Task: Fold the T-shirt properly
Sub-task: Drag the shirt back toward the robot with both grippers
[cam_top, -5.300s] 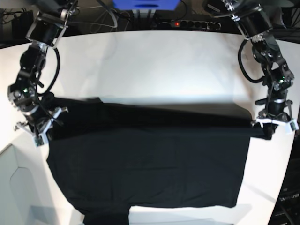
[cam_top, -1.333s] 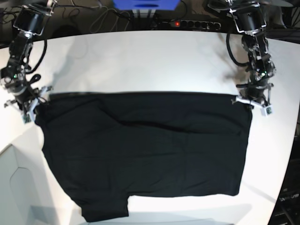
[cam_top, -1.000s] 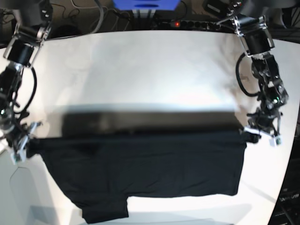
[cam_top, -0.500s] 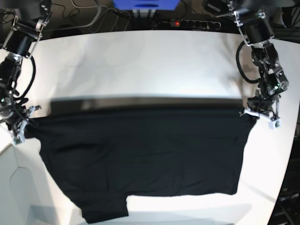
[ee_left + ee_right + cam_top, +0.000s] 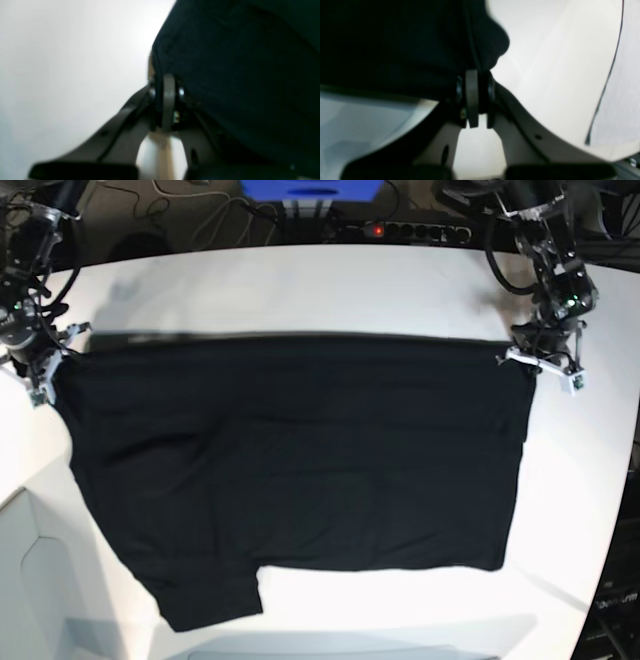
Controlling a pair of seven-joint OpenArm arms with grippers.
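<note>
**Shirt stretched flat between two closed grippers**

Cloth is clamped at the left edge of the table, as the base view shows it: there the right gripper is closed on one upper corner of the T-shirt. In the right wrist view the jaws are pressed together with a bunch of black fabric between them, and the white table surface is seen beside it.

From this corner the garment is spread across the middle of the table. Its upper edge is drawn in a nearly straight line from one gripper to the other. The body lies flat, with only light creases, and reaches toward the near edge of the table. A sleeve is seen at the near left corner of the garment. Only plain black fabric is visible.

Near the right edge of the table the left gripper is closed on the other upper corner. In the left wrist view the dark cloth is pinched between its jaws.
</note>
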